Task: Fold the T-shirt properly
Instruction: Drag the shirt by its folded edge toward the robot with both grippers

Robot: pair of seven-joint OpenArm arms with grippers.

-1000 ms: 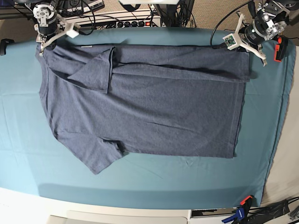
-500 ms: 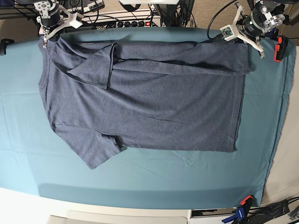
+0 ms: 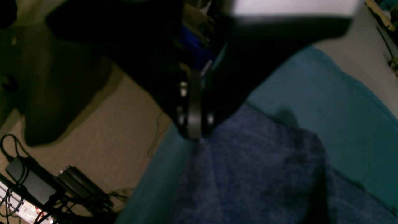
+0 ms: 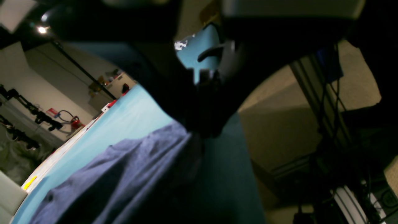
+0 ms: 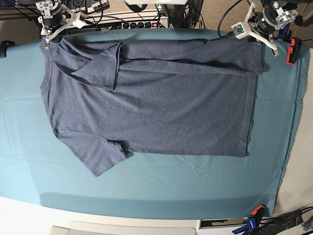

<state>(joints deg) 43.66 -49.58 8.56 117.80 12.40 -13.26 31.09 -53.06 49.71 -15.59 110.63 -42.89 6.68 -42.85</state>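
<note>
The slate blue-grey T-shirt (image 5: 161, 107) lies spread on the teal table cloth (image 5: 161, 186), plain side up. Its far part is folded over in a band, and one sleeve (image 5: 100, 66) is folded inward. The other sleeve (image 5: 98, 156) sticks out toward the near left. My right gripper (image 5: 45, 44) is shut on the shirt's far left corner, seen close up in the right wrist view (image 4: 199, 132). My left gripper (image 5: 255, 39) is shut on the far right corner, seen in the left wrist view (image 3: 194, 133). The shirt fabric hangs from both (image 3: 255, 174) (image 4: 124, 174).
A power strip and cables (image 5: 137, 23) sit just behind the table's far edge. A red clamp (image 5: 292, 51) is at the right edge. A black clamp (image 5: 5, 48) is at the left edge. A blue-orange clamp (image 5: 252, 223) is at the near right corner.
Both grippers have moved toward the far edge of the table, still gripping the corners. The whole shirt has slid a little that way with them.
</note>
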